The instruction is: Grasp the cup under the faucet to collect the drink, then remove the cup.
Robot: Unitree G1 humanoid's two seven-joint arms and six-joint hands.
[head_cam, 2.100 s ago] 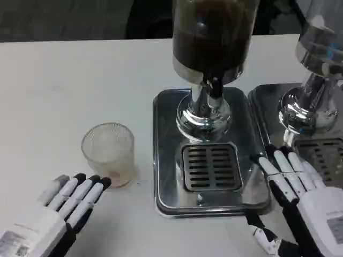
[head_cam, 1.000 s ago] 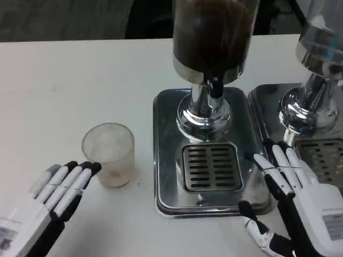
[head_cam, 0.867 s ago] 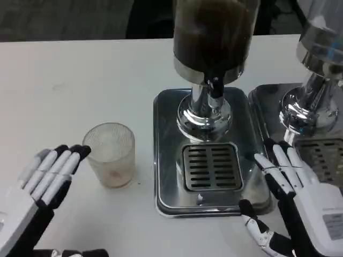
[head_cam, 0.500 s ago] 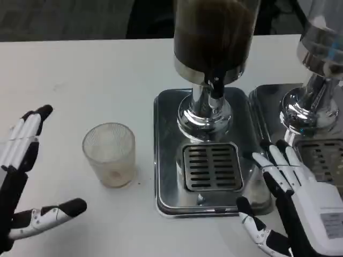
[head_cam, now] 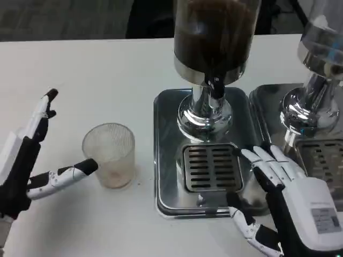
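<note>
A clear ribbed cup (head_cam: pixel 109 155) stands upright on the white table, left of the steel drip tray (head_cam: pixel 166 112). The dispenser with dark drink (head_cam: pixel 214 37) rises over the tray, its faucet (head_cam: pixel 215 89) above the slotted grate (head_cam: pixel 210 167). My left hand (head_cam: pixel 32 155) is open beside the cup on its left, thumb reaching toward the cup's side and the other fingers raised. My right hand (head_cam: pixel 286 193) is open over the tray's front right corner, holding nothing.
A second dispenser (head_cam: pixel 321 59) with its own steel tray (head_cam: pixel 268 101) stands at the right edge, close behind my right hand. Bare white table (head_cam: pixel 80 80) spreads to the left and behind the cup.
My left hand turned from flat on the table to upright and spread, then its thumb moved in toward the cup. My right hand crept left over the tray corner. The cup stayed put.
</note>
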